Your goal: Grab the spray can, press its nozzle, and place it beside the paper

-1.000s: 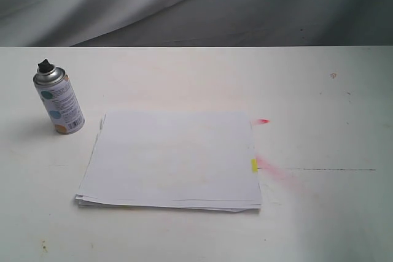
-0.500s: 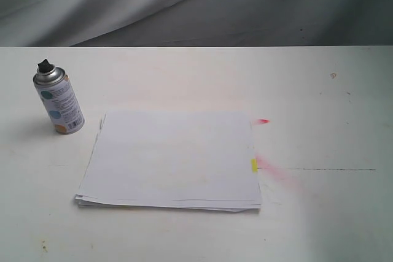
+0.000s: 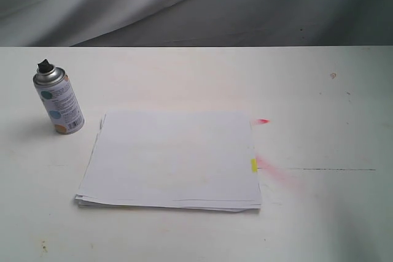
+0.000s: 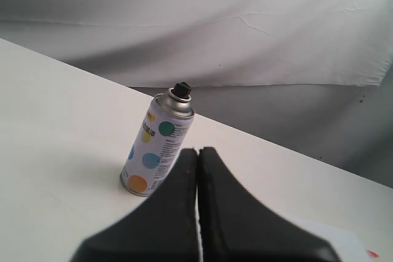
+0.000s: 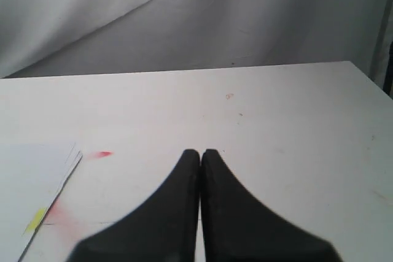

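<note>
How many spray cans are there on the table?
1. The spray can stands upright on the left part of the table, near the far left corner of the paper but apart from it. No other can shows.

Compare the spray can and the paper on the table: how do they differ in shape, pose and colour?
The spray can stands upright; the paper lies flat. The spray can is narrow, silver, dotted; the paper is wide, plain white. Both rest on the white table.
</note>
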Tool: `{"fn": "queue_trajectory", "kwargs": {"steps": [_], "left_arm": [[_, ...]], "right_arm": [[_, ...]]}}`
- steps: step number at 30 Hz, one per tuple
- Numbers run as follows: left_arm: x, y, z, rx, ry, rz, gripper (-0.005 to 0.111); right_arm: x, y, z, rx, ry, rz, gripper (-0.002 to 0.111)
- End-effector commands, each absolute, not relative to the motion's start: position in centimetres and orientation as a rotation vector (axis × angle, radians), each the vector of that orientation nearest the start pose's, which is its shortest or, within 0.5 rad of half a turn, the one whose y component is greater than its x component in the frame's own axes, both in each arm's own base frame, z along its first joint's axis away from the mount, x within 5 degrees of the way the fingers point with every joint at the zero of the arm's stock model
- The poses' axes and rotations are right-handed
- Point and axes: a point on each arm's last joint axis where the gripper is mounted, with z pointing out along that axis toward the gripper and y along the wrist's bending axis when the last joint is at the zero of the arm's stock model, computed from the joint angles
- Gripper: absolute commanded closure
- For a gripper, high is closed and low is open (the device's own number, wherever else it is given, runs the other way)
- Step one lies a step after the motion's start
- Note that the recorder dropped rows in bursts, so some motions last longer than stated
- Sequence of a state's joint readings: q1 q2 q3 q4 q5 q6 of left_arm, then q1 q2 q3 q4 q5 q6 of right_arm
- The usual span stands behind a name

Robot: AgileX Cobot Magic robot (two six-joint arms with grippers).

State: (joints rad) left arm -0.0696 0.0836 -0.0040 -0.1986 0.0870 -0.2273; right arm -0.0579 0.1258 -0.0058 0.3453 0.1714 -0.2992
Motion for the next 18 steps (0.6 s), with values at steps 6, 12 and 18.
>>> {"fn": "queue_trajectory", "kwargs": {"steps": [6, 12, 18], "left_arm": [[6.3, -0.59, 20.04, -0.282, 1.644, -0.389, 0.107], [6.3, -0.59, 20.04, -0.282, 1.644, -0.389, 0.107], [6.3, -0.58, 20.04, -0.266, 1.645, -0.372, 0.107]], "right_arm": [[6.47, -0.09, 19.09, 0.076, 1.767, 0.024, 0.108], [6.47, -0.09, 19.09, 0.076, 1.767, 0.024, 0.108], [6.47, -0.09, 19.09, 0.076, 1.767, 0.024, 0.108]]}}
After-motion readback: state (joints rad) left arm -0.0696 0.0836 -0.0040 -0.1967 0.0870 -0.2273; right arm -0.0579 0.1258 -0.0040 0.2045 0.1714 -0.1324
